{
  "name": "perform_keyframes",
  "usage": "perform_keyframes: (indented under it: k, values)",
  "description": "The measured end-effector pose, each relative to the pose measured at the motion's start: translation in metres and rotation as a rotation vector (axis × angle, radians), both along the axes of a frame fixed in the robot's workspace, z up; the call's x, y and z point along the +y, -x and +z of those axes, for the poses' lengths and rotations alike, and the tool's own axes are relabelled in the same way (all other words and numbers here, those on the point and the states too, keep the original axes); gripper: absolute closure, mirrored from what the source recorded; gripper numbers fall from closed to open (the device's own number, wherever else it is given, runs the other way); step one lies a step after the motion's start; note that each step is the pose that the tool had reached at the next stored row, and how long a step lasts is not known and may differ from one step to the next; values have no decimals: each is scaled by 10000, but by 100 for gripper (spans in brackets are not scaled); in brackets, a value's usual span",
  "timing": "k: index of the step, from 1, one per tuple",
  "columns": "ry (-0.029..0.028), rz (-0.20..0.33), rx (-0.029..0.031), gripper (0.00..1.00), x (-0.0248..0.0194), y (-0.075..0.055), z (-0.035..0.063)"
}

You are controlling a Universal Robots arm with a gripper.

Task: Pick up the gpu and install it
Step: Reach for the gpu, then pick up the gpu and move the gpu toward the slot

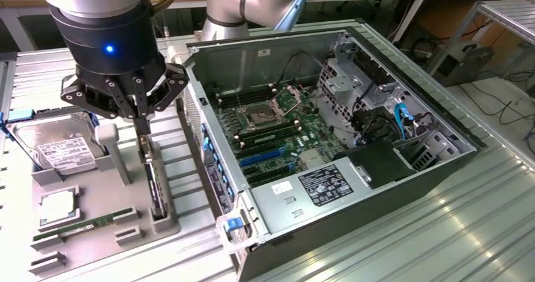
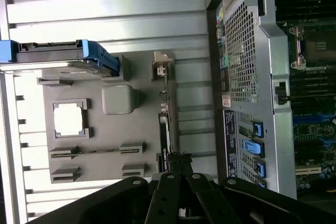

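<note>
1. Pick-up stage: the gripper (image 1: 143,130) (image 2: 176,160) is above the gpu (image 1: 155,182) (image 2: 165,124), not yet down on it.
2. Its linkage is drawn in narrow in both views, so I read it as closed on nothing, not spread.
3. The gpu stands on edge in its slot along the side of the tray (image 1: 92,188) that faces the case (image 1: 276,50). It looks seated and not yet lifted.
4. Nothing is installed so far, by my reading, so the task is in its early part.
5. From here the lift looks to need a straight pull along the slot. The gpu is a long thin card, so any tilt could bind it or let it swing.
6. Seating it would call for lining the card's lower edge up with the blue slots (image 1: 255,160) on the board (image 1: 276,131) and its bracket with the case's rear wall.
7. Counts: one gpu, one gripper, one tray, one open case.
8. On the tray there is also one drive (image 1: 57,149), one processor (image 1: 57,207) and one memory stick (image 1: 84,224).
9. I cannot count the blue slots cleanly.
</note>
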State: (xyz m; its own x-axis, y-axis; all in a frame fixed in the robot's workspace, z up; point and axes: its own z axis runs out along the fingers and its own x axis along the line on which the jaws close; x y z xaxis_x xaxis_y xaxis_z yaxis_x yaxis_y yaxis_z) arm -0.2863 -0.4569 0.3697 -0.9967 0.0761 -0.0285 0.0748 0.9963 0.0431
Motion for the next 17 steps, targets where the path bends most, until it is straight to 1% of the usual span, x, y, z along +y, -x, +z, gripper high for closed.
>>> perform_keyframes:
  k: [13, 16, 17]
  values:
    - [0, -1, 0, 89, 0, 0, 0]
    - [0, -1, 0, 71, 0, 0, 0]
    - [0, -1, 0, 71, 0, 0, 0]
